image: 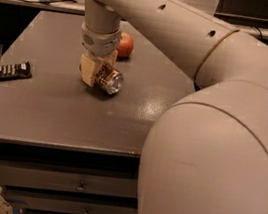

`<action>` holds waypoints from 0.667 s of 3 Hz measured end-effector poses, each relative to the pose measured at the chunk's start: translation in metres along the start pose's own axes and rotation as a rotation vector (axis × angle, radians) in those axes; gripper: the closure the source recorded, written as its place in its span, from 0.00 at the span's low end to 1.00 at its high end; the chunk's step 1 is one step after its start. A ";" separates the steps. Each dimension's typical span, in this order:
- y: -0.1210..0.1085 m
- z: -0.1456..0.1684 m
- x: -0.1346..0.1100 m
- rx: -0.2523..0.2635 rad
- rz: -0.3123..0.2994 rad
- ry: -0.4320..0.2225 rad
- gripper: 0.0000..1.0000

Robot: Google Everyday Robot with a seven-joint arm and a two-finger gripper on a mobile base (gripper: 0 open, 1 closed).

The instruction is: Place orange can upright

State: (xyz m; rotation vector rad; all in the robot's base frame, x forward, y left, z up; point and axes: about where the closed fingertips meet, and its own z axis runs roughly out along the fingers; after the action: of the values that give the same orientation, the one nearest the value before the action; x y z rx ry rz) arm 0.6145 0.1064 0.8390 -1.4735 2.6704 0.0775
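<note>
The orange can (110, 81) lies on its side (not upright). Its silver end faces forward and right toward the camera, and its gold-orange body with dark lettering runs back into the gripper (97, 77), which clasps it from above. It seems to sit low over the table (47, 110), though contact is unclear.

I see my arm (154, 11) as a thick, smooth beige shell with small dark round holes and one thin yellowish seam ring (210, 55). A pale ribbed wrist collar (100, 40) carries the gripper (98, 79), with tan fingers (86, 72), at the orange can (111, 81) on the tabletop (47, 110).
</note>
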 end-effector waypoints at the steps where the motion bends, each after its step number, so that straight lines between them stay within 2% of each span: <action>1: -0.010 -0.010 -0.006 -0.002 0.014 -0.044 1.00; 2: -0.024 -0.026 -0.011 -0.010 0.038 -0.120 1.00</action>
State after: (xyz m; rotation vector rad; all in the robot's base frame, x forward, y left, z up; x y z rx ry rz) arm 0.6392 0.1010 0.8656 -1.3743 2.6066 0.1770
